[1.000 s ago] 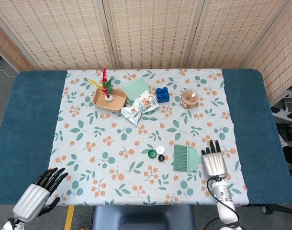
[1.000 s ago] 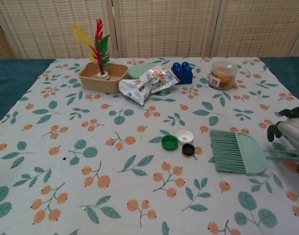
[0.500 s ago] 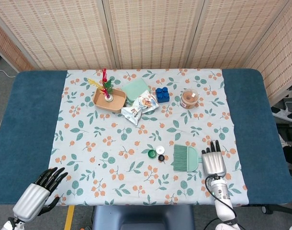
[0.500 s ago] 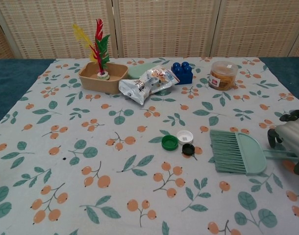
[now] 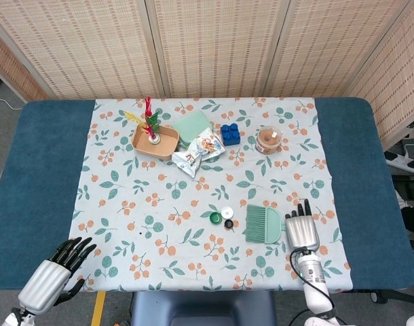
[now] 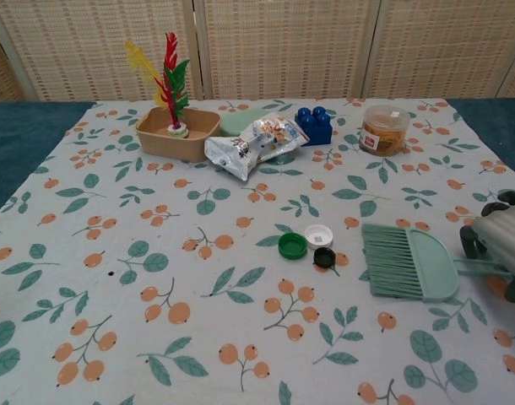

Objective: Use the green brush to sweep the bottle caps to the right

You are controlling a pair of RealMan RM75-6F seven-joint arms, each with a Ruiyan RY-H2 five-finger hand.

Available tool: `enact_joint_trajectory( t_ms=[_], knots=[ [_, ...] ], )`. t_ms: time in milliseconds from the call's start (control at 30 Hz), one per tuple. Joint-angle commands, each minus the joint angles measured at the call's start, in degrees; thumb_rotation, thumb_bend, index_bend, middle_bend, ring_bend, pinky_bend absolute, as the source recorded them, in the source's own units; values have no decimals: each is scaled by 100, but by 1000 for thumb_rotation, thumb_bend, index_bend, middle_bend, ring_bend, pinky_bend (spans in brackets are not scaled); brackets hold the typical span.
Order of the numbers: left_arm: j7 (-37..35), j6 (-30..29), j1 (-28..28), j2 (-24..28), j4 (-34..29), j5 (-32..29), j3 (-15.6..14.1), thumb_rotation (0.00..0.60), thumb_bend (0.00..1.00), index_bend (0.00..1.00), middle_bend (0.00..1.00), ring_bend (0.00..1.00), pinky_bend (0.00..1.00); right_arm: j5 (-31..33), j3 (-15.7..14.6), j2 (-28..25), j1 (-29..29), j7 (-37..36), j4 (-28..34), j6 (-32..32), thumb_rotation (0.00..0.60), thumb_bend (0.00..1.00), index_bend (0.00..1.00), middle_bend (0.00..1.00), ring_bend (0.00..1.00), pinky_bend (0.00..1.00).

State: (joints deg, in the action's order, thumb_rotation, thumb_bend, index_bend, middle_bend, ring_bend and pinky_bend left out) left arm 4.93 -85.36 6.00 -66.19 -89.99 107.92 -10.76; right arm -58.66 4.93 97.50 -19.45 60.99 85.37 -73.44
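Note:
The green brush (image 5: 263, 224) (image 6: 409, 263) lies flat on the floral cloth, bristles pointing left and handle to the right. Just left of the bristles sit three caps: green (image 5: 215, 218) (image 6: 292, 245), white (image 5: 227, 212) (image 6: 319, 235) and black (image 5: 229, 223) (image 6: 325, 257). My right hand (image 5: 303, 229) (image 6: 498, 240) hovers over the brush handle with its fingers stretched forward; dark fingertips hang down on both sides of the handle without a visible grip. My left hand (image 5: 54, 275) hovers at the near left corner, fingers spread and holding nothing.
At the back of the cloth stand a tan tray (image 5: 165, 144) with a feather toy, a pale green box (image 5: 192, 127), a snack bag (image 5: 200, 151), a blue brick (image 5: 229, 133) and a small jar (image 5: 269, 139). Blue table cover flanks the cloth.
My right hand has sunk slightly lower over the brush handle. The brush, the caps and my left hand have not moved.

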Motion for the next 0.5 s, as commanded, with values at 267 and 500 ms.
enact_joint_trajectory(
  t_ms=[267, 500],
  knots=[
    [-14, -1, 3, 3, -1, -5, 1, 600, 387, 0, 0, 0, 116, 52, -43, 44, -56, -17, -44, -63, 600, 280, 505, 413, 187, 0],
    [-32, -8, 3, 6, 3, 2, -4, 600, 387, 0, 0, 0, 116, -18, -81, 64, -76, -100, -106, -161, 600, 294, 633, 501, 306, 0]
  ],
)
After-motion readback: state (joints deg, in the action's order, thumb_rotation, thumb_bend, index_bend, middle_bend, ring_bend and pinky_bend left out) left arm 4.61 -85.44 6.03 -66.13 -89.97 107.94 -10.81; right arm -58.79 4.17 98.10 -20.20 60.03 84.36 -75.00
